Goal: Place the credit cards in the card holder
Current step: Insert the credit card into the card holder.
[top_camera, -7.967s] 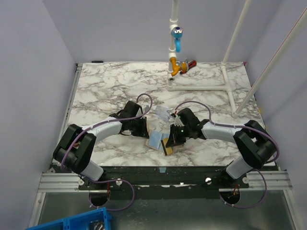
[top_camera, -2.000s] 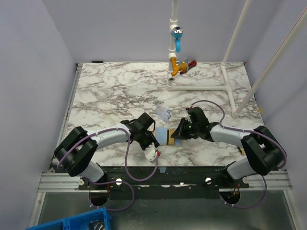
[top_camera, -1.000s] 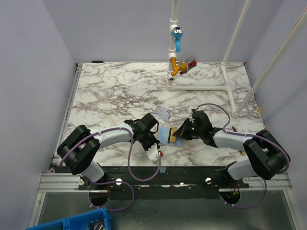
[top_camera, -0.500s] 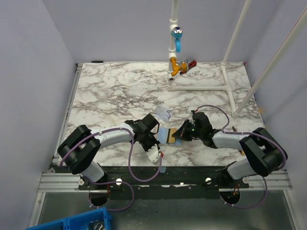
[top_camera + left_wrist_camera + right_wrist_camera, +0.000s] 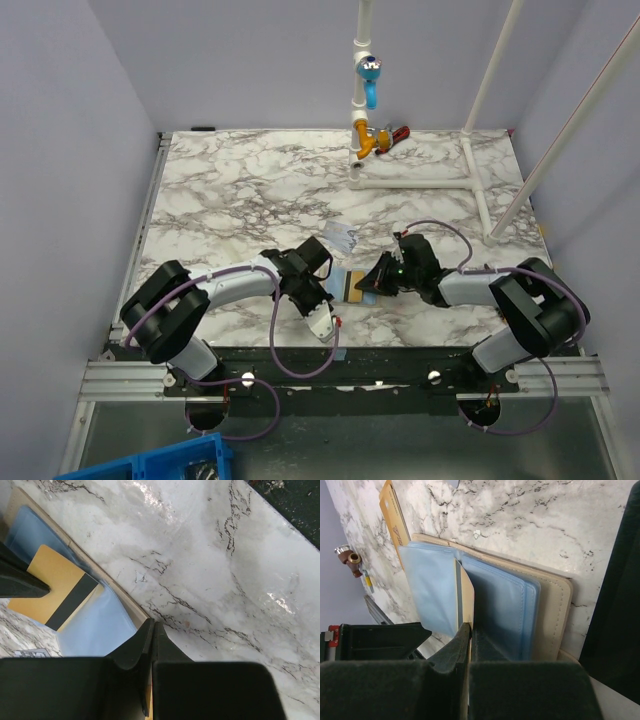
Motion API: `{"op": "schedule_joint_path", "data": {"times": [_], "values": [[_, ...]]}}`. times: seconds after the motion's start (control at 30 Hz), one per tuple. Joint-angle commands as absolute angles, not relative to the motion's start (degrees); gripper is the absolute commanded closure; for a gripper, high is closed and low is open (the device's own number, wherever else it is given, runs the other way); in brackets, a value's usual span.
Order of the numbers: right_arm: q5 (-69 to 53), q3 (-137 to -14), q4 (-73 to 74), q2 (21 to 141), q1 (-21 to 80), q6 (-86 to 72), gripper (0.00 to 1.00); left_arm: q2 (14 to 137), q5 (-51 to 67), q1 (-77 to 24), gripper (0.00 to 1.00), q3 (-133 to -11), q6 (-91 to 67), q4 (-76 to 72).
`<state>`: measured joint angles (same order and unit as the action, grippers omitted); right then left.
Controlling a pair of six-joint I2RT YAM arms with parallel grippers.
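The card holder [image 5: 346, 277] lies open near the table's front edge, tan cover [image 5: 555, 610] down and light-blue sleeves [image 5: 95, 630] up. My right gripper [image 5: 470, 627] is shut on the gold-orange card [image 5: 466, 592], whose far end sits between the blue sleeves. In the left wrist view this card [image 5: 55, 587] shows its dark stripe. My left gripper [image 5: 152, 625] is shut on the holder's tan edge [image 5: 120, 602], opposite the right gripper [image 5: 373, 284]. A pale patterned card [image 5: 342, 237] lies on the marble just beyond the holder.
The table's near edge [image 5: 330, 345] is close behind the left gripper [image 5: 335, 290]. A white pipe frame [image 5: 470, 182] carrying blue and orange fittings [image 5: 367, 100] stands at the back. A red-handled tool [image 5: 398, 133] lies beside it.
The left jaws have closed fully on the holder's edge. The right gripper has slid a little left with the gold-orange card, further over the holder.
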<state>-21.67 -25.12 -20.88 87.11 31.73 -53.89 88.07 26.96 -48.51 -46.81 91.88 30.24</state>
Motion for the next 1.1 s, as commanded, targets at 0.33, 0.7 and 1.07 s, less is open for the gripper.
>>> {"op": "schedule_joint_path", "data": {"times": [0.33,0.7,1.07], "values": [[-20.9,-27.1,-11.8,91.1,31.9,-49.1,0.99,84.1,25.1,-46.9,1.0,-55.0,84.3,36.4],[-21.1,-27.6,-11.2,90.9,31.9,-49.0,0.99,89.8,22.8,-45.7,0.99,-53.6,82.5,26.1],[-21.7,-28.7,-11.2,92.1,31.9,-49.1,0.99,91.8,22.0,-46.0,0.99,-51.4,84.7,26.2]]}}
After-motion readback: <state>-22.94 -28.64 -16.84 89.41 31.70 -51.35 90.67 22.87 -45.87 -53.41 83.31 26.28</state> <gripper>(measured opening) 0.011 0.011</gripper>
